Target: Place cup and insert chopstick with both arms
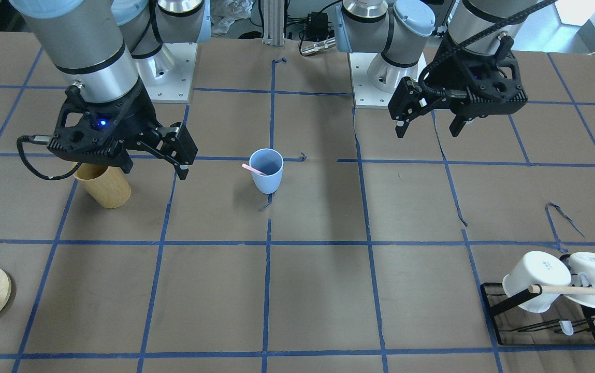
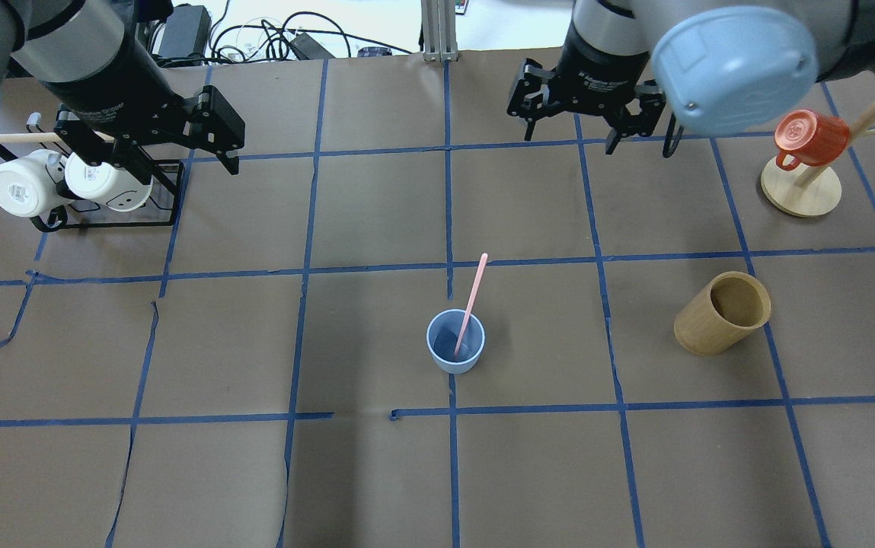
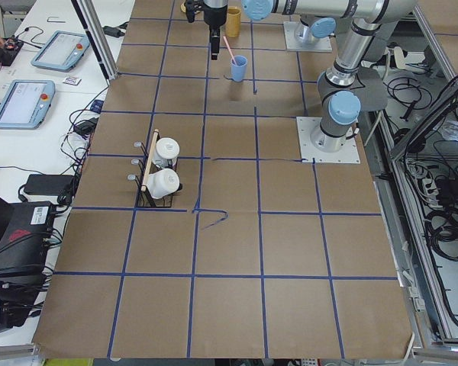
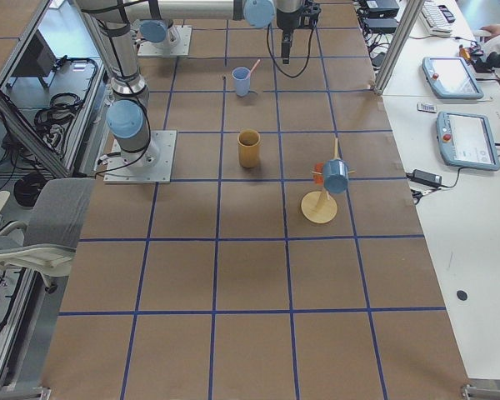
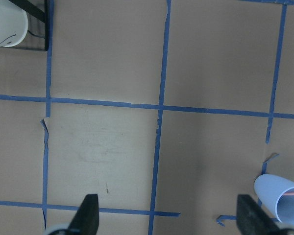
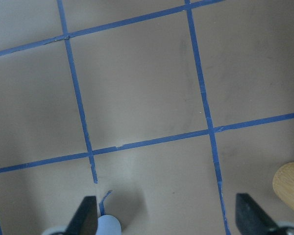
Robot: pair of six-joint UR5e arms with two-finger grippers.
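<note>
The left claw (image 1: pixel 428 129) hangs above the table (image 2: pixel 376 479), fingers spread and gripping nothing, near the rack (image 2: pixel 167 221) of white mugs (image 2: pixel 14 190). In the middle the blue cup (image 2: pixel 437 358) stands upright on a tape line (image 2: pixel 452 396), with the pink chopstick (image 2: pixel 474 293) leaning inside it. The right claw (image 1: pixel 155 170) is also spread and empty. A wooden cup (image 2: pixel 711 331) stands further right.

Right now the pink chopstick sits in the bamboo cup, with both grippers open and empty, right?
No: the overhead view shows the pink chopstick in the blue cup; the bamboo cup is empty. Left gripper and right gripper are open and empty.
</note>
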